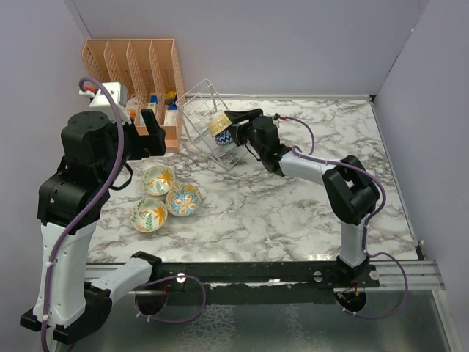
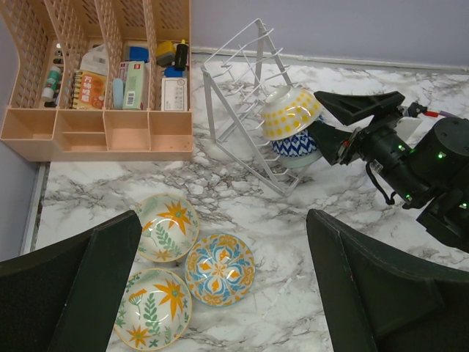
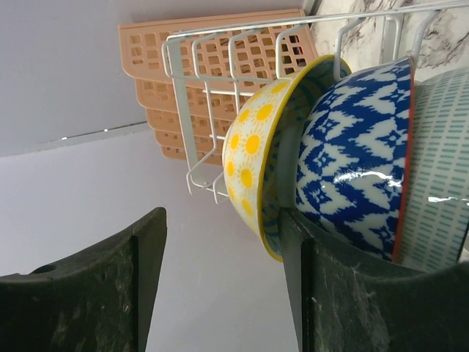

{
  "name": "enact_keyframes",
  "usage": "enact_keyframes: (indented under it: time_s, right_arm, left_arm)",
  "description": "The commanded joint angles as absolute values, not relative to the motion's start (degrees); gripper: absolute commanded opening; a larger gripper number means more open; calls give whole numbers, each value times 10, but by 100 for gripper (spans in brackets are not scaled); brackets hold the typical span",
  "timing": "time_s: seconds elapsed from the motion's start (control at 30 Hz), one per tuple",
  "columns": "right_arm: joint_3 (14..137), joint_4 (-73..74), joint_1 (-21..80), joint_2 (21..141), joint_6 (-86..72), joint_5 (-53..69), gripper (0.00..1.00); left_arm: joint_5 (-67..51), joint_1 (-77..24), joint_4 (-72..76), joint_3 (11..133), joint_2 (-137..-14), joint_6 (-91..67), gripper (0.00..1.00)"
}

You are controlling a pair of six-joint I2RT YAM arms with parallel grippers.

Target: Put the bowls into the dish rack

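Three bowls stand on edge in the wire dish rack: a yellow sun-patterned bowl, a blue-and-white one and a light teal one. My right gripper is open at the yellow bowl's rim. One finger sits between the yellow and blue bowls; the other stands apart from the yellow bowl's outside. Three floral bowls lie upright on the marble table. My left gripper hovers open above them, holding nothing.
An orange slotted organizer with small bottles and packets stands at the back left, just left of the rack. Walls close off the back and both sides. A black rail runs along the near edge.
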State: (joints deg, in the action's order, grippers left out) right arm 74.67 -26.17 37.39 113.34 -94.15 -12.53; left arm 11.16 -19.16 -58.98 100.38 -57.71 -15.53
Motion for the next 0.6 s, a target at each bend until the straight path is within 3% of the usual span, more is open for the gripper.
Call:
enact_keyframes:
  time_s: [0.0, 0.57]
  right_arm:
    - [735, -211, 371, 1085, -924, -124, 62]
    - [748, -43, 363, 1030, -848, -125, 63]
  left_arm:
    - [107, -193, -588, 1004, -570, -155, 99]
    - [111, -193, -589, 1001, -571, -153, 99]
